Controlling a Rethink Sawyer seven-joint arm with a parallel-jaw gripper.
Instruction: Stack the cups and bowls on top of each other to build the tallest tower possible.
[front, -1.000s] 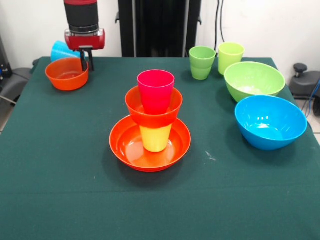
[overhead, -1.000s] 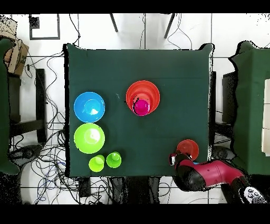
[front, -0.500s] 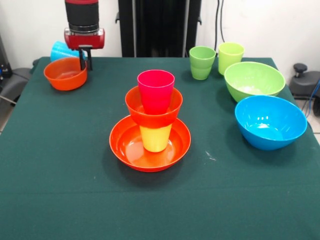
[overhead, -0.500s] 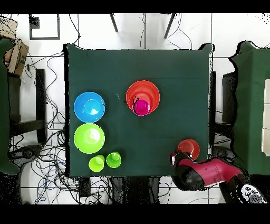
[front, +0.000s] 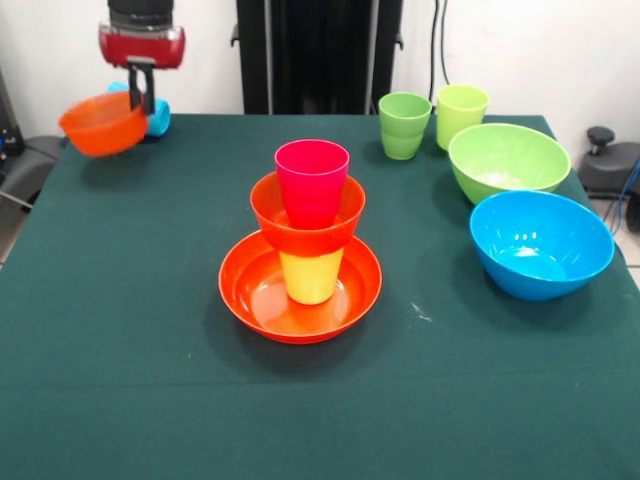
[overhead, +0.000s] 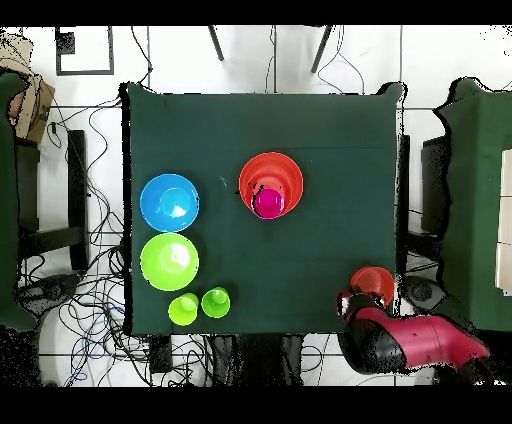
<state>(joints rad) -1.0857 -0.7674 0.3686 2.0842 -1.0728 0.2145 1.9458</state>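
The tower (front: 305, 240) stands mid-table: a wide orange bowl (front: 255, 295), a yellow cup (front: 311, 277), a small orange bowl, and a pink cup (front: 312, 180) on top; from overhead it shows at centre (overhead: 270, 186). My gripper (front: 140, 90) at the far left is shut on the rim of another small orange bowl (front: 100, 124), holding it tilted in the air above the table. From overhead that bowl (overhead: 373, 283) sits by the arm at the table's corner. A sky blue cup (front: 157, 115) lies behind the gripper.
A large lime green bowl (front: 508, 160) and a large blue bowl (front: 540, 243) sit at the right, seen overhead as green (overhead: 169, 261) and blue (overhead: 169, 202). Two light green cups (front: 404, 125) (front: 461, 113) stand at the back right.
My gripper has risen and shifted left, lifting the small orange bowl off the table; the bowl now hangs tilted.
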